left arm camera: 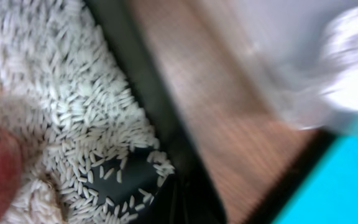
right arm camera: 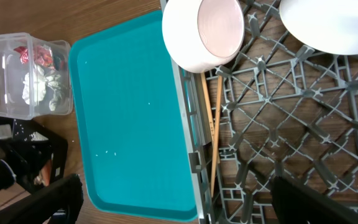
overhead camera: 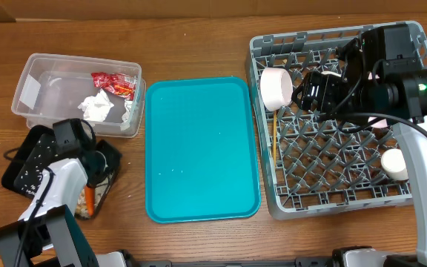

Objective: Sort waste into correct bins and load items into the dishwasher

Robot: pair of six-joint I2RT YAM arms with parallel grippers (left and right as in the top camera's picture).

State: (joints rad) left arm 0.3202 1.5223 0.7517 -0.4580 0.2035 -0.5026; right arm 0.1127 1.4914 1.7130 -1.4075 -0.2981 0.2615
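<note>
1. Well, the L gripper (overhead camera: 98, 162) is down low over the shallow black tray (overhead camera: 21, 167) at the table's (overhead camera: 199, 44) near-left corner. Its fingers don't show in its own cam, but they're pressed together, w/ nothing visibly pinched.
2. That tray holds a spread of white rice grains (left arm camera: 73, 93), and a small orange carrot piece (overhead camera: 89, 196) sits at its near end.
3. The clear tub (overhead camera: 43, 81) sits just behind the black tray. Inside are the red wrapper (overhead camera: 113, 81) and the crumpled white paper (overhead camera: 96, 107), side by side.
4. The teal tray (overhead camera: 199, 148) lies in the middle, between tub and rack, w/ only a few specks on it.
5. The R gripper (right arm camera: 176, 183) hangs over the grey dish rack's (overhead camera: 332, 170) left part, fingers spread wide, holding nothing.
6. In the rack, a white bowl (right arm camera: 204, 31) lies tipped on its side at the left edge, and the chopsticks (right arm camera: 211, 118) lie flat just below it along that wall.
7. Another white dish (right arm camera: 328, 22) sits further in, partly out of shot.
8. A white cup (overhead camera: 395, 165) stands near the rack's right side.
</note>
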